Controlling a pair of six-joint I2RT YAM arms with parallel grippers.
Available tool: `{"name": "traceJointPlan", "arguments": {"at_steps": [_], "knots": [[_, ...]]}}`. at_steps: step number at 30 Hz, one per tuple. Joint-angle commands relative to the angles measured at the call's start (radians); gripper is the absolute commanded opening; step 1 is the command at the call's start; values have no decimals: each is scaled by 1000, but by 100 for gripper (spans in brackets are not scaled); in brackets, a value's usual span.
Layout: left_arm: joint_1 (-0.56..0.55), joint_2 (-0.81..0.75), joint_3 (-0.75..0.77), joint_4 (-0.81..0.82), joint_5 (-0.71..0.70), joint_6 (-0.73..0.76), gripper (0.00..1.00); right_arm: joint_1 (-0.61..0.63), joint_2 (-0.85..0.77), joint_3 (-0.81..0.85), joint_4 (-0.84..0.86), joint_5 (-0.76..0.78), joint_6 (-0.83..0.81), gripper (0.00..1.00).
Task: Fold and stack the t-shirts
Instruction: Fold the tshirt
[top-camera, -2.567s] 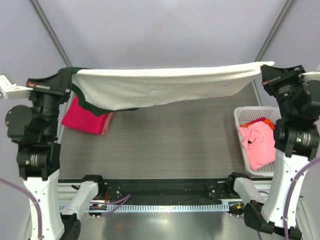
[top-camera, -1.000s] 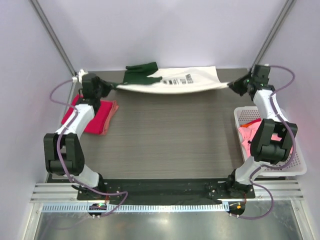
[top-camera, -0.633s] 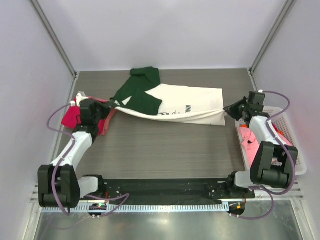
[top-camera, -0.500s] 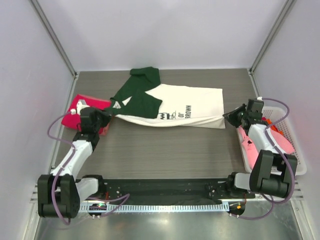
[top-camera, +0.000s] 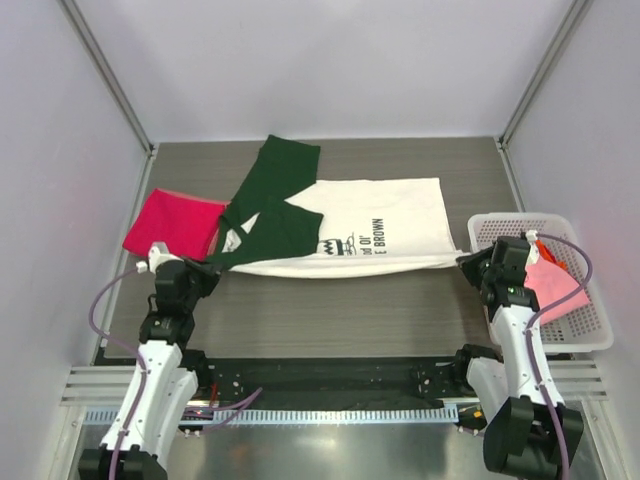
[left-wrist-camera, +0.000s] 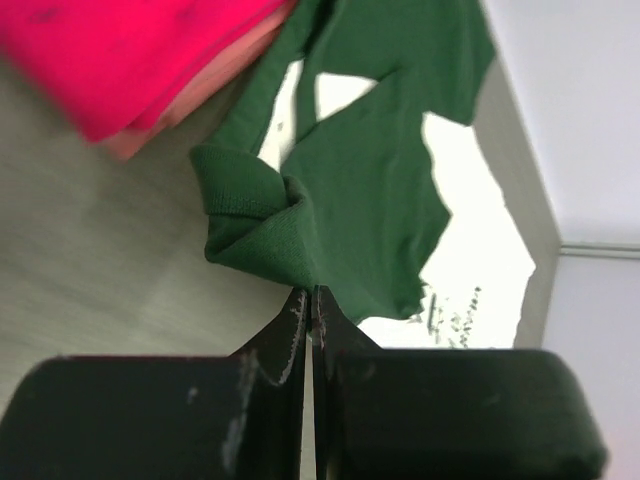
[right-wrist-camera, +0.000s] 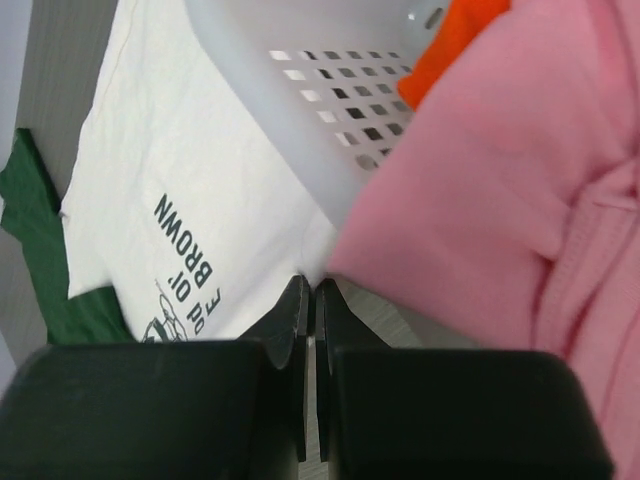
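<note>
The cream-white t-shirt (top-camera: 385, 225) with dark green sleeves and black lettering lies spread across the table's middle, its near edge stretched between my grippers. My left gripper (top-camera: 200, 270) is shut on its green sleeve (left-wrist-camera: 330, 215). My right gripper (top-camera: 466, 258) is shut on its white hem corner (right-wrist-camera: 245, 215). The magenta-red shirt (top-camera: 172, 224) lies folded at the left, also in the left wrist view (left-wrist-camera: 120, 55). The pink shirt (top-camera: 550, 285) lies in the basket, close in the right wrist view (right-wrist-camera: 500, 200).
A white plastic lattice basket (top-camera: 500, 228) stands at the right edge, its wall (right-wrist-camera: 330, 95) close beside my right gripper; something orange (right-wrist-camera: 445, 40) lies inside. Grey walls and metal posts enclose the back and sides.
Both arms came down from high up and pulled the cream-white shirt toward the near side, laying it flat on the table. Both grippers stayed shut on it.
</note>
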Motion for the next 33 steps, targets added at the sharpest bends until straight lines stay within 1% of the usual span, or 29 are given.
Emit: {"name": "traceJointPlan", "arguments": {"at_steps": [1, 2, 3, 4, 5, 6, 7, 8, 9, 10, 12, 13, 14, 17, 19, 20, 21, 22, 23, 24, 25, 27, 28, 29, 31, 32, 33], "knots": [[1, -93, -63, -145, -24, -19, 0, -8, -62, -33, -86, 142, 27, 2], [1, -113, -79, -162, -29, -23, 2, -8, -74, -41, -107, 151, 35, 3], [1, -130, -88, -181, -35, -31, 6, -8, -90, -59, -120, 171, 40, 8], [1, -162, -103, -220, -41, -57, 12, -8, -119, -68, -126, 173, 53, 11], [-1, -176, -107, -250, -50, -72, 32, -8, -136, -78, -132, 174, 57, 16], [1, -190, -107, -280, -63, -88, 41, -8, -154, -93, -138, 174, 61, 47], [1, -207, -97, -328, -86, -98, 50, -8, -194, -99, -143, 174, 69, 57], [1, -237, -93, -351, -95, -100, 57, -8, -214, -102, -149, 177, 70, 63], [1, -254, -82, -374, -107, -100, 67, -8, -232, -101, -156, 179, 64, 66], [1, -269, -55, -420, -130, -95, 70, -8, -264, -96, -155, 171, 41, 68], [1, -319, -15, -458, -149, -80, 83, -8, -275, -57, -164, 170, 14, 68], [1, -329, 5, -477, -153, -66, 90, -8, -275, -40, -166, 145, -8, 68], [1, -339, 46, -480, -152, -45, 96, -8, -254, -23, -158, 134, -49, 68], [1, -308, 126, -466, -143, -23, 96, -6, -193, 66, -161, 98, -104, 64], [1, -224, 169, -431, -135, 24, 96, -5, -125, 131, -166, 98, -143, 60], [1, -192, 185, -405, -127, 49, 100, -3, -108, 149, -161, 96, -152, 59], [1, -112, 215, -379, -124, 78, 100, -1, -73, 183, -157, 61, -169, 58], [1, -71, 234, -338, -133, 87, 100, 0, -58, 201, -153, 62, -172, 58], [1, -17, 263, -336, -150, 90, 100, 12, -44, 221, -150, 65, -175, 58], [1, 27, 319, -337, -171, 105, 100, 21, -12, 264, -149, 79, -181, 58], [2, 125, 355, -333, -172, 116, 100, 31, 2, 286, -149, 94, -184, 58], [1, 209, 406, -299, -147, 135, 100, 67, 28, 345, -152, 180, -189, 59], [1, 286, 450, -284, -133, 133, 100, 77, 51, 362, -155, 202, -192, 59], [1, 318, 465, -266, -120, 133, 99, 89, 62, 378, -169, 226, -192, 61], [1, 376, 498, -187, -60, 132, 99, 98, 83, 412, -166, 258, -197, 61], [1, 431, 504, -151, -34, 135, 100, 104, 106, 419, -144, 259, -209, 62], [1, 459, 510, -67, -12, 138, 100, 129, 132, 434, -123, 251, -224, 62]]}}
